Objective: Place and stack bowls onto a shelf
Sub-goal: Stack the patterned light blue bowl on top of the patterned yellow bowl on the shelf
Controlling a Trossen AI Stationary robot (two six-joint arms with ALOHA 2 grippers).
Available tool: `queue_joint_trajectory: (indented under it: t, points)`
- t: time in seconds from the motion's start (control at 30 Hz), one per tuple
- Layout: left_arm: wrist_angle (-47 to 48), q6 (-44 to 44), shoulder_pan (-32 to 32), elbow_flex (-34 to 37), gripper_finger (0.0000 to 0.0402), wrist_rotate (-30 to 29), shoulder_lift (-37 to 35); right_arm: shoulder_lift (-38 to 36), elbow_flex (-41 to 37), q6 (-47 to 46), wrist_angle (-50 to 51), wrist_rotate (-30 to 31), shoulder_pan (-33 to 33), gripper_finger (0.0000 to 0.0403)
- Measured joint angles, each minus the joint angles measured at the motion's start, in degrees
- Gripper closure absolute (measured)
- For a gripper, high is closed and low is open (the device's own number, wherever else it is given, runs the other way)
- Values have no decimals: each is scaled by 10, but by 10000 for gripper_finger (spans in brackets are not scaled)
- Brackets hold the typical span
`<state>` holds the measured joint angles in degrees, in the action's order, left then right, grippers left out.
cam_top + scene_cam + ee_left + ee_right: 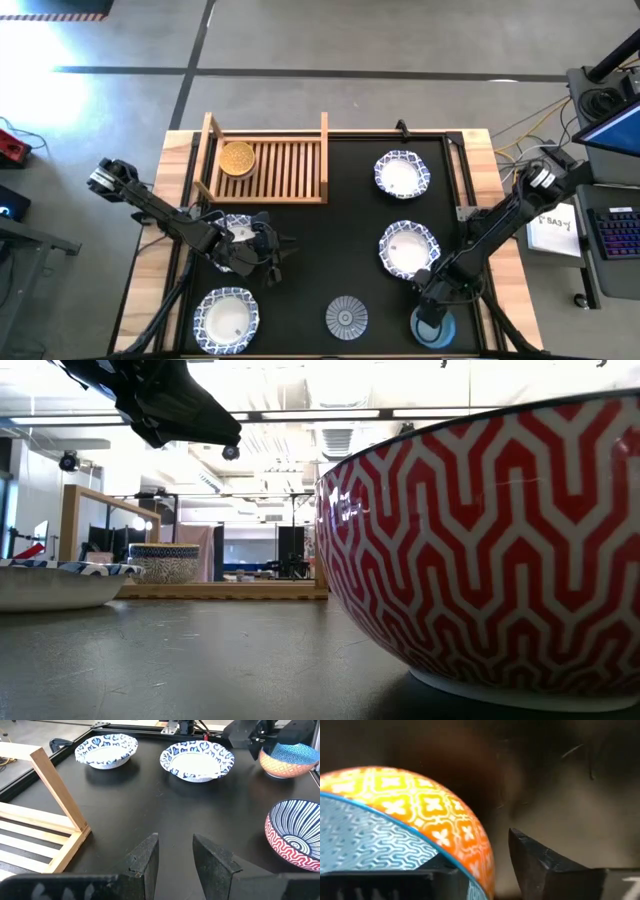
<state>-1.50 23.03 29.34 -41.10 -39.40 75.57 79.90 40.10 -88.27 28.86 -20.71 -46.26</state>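
High view first: I see the big black table [330, 240] with the wooden shelf [290, 170] at its far left part. One yellow bowl [237, 158] sits inside the shelf, in the left corner.

Four wide white bowls with blue rims are on the table. One [401, 174] is to the right of the shelf, and one [409, 248] is just in front of that. One [226, 319] is at the near left. The last one [238, 229] is partly under my left arm.

My left gripper [282, 248] hangs over the table just past that bowl. In the left wrist view its fingers [145, 860] are apart, with nothing between them.

My right gripper [432, 318] is down at the light blue bowl [436, 328] near the right front edge. In the right wrist view this bowl [395, 835] is orange on the outside, and its wall stands between the two fingers. I cannot tell if they are squeezing it.

The small bowl with blue-grey lines [346, 317] sits at the front middle. Its outside is red and white [490, 550].
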Motion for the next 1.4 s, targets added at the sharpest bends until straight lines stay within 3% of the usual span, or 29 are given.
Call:
queue_joint_trajectory:
  t: [0.23, 0.43, 0.6, 0.8, 0.93, 1.17, 1.4]
  points:
    - [-1, 0, 0, 0, 299, 0, 0, -17, 0, -5, -13, -7, 0, 382]
    - [-3, 28, -1, 0, 299, 0, 0, -46, 30, -13, -10, 45, 1, 386]
    - [-4, 30, -1, 0, 299, 0, 0, -64, 80, 44, 17, 184, 22, 388]
    - [-15, 26, -1, 0, 299, -11, 0, -42, 165, 150, 140, 389, 86, 388]
    - [-23, -10, -1, 0, 299, -52, 0, -7, 209, 225, 183, 539, 135, 389]
    - [-95, -110, -1, 0, 299, -138, 15, 64, 284, 352, 173, 760, 212, 389]
    - [-291, -290, 1, 0, 299, -273, 55, 142, 370, 406, 167, 869, 268, 389]
